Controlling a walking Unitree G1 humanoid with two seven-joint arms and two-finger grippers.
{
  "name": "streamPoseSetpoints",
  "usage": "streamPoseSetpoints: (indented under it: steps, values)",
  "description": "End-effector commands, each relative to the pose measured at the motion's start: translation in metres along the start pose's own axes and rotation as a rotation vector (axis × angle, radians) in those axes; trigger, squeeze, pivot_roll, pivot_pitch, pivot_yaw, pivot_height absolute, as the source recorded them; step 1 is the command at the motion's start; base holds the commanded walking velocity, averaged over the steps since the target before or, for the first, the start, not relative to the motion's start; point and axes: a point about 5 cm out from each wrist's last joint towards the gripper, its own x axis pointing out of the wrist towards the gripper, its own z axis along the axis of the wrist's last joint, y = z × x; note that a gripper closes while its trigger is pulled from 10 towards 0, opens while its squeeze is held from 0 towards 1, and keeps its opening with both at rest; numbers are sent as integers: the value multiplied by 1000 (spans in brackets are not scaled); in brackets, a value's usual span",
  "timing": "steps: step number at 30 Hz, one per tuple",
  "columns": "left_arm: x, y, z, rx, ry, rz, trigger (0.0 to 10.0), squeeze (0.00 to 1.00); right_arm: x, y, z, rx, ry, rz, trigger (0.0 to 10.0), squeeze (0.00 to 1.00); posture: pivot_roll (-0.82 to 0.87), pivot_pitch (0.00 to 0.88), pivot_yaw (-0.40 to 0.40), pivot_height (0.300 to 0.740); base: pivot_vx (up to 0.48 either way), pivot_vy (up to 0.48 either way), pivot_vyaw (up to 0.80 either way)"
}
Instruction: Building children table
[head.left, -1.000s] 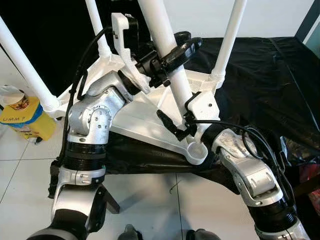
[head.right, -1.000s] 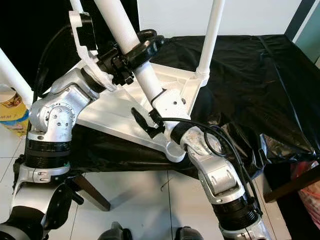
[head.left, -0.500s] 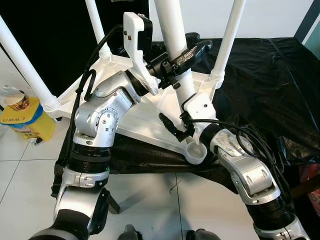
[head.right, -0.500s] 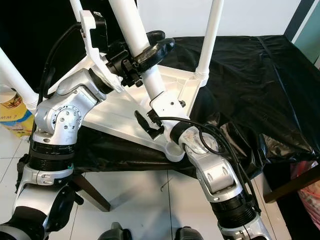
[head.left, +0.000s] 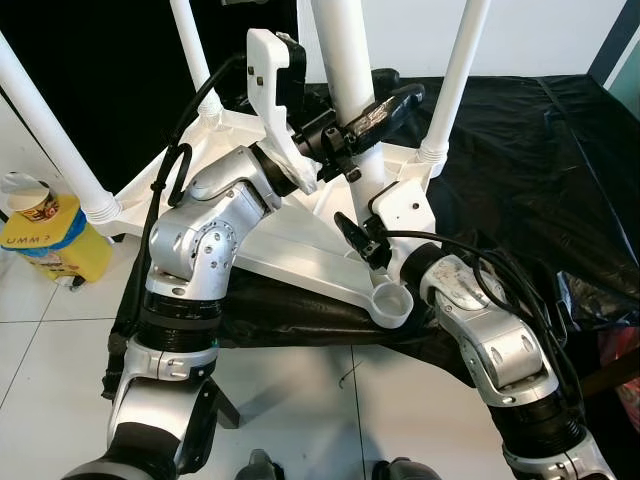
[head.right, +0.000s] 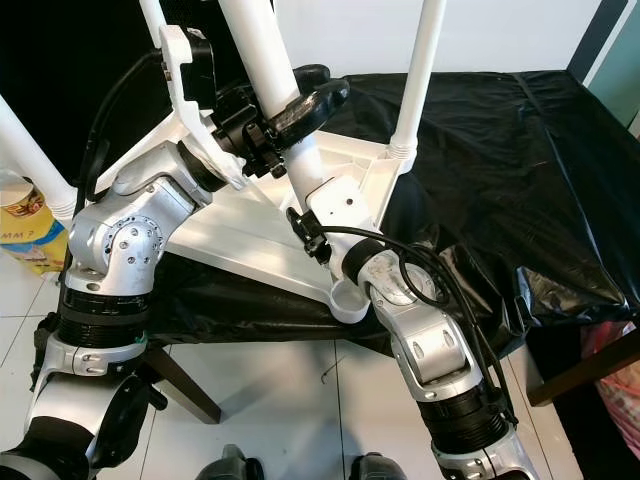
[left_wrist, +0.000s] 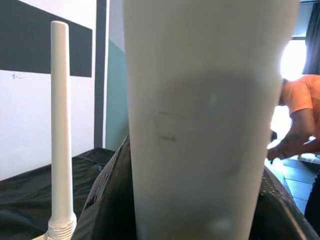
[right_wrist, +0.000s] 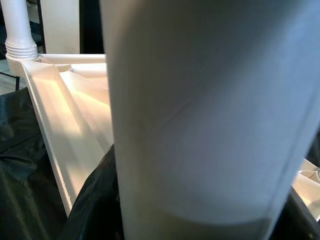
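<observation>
The white children's table top (head.left: 290, 250) lies upside down on a black sheet (head.left: 520, 150). Three white legs stand screwed into its corners: one at the far left (head.left: 45, 140), one at the back (head.left: 195, 60), one on the right (head.left: 460, 75). A fourth loose white leg (head.left: 345, 60) is held nearly upright over the near part of the top. My left gripper (head.left: 365, 120) is shut around its middle. My right gripper (head.left: 362, 238) is shut on its lower end, just above the empty round socket (head.left: 392, 300) at the near corner. Close up, the leg (left_wrist: 200, 125) fills the space between the fingers.
A yellow container with a paper cup (head.left: 45, 235) stands on the white tiled floor (head.left: 300, 400) at the left. The black sheet hangs over the front edge of the support. A red object (head.left: 625, 370) sits at the far right. A person in orange (left_wrist: 300, 115) is in the background.
The held leg has swung from a slant to nearly upright as my left arm moved right. My right gripper has closed on its lower end.
</observation>
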Motion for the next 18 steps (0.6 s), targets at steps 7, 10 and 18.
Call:
streamPoseSetpoints:
  steps: [7, 10, 18]
  values:
    - [3, -12, -2, -29, -21, -52, 10000, 1000, 4, -4, -5, 39, 40, -57, 10000, 0, -7, 66, -9, 740, 0, 0, 0]
    - [2, -13, -3, -31, -21, -50, 10000, 1000, 5, -4, -5, 46, 43, -68, 10000, 0, -8, 66, -7, 740, 0, 0, 0]
    - [-5, 3, -6, 42, -40, 106, 10000, 0, 7, -18, -8, 88, 63, -199, 10000, 0, -9, 73, -11, 740, 0, 0, 0]
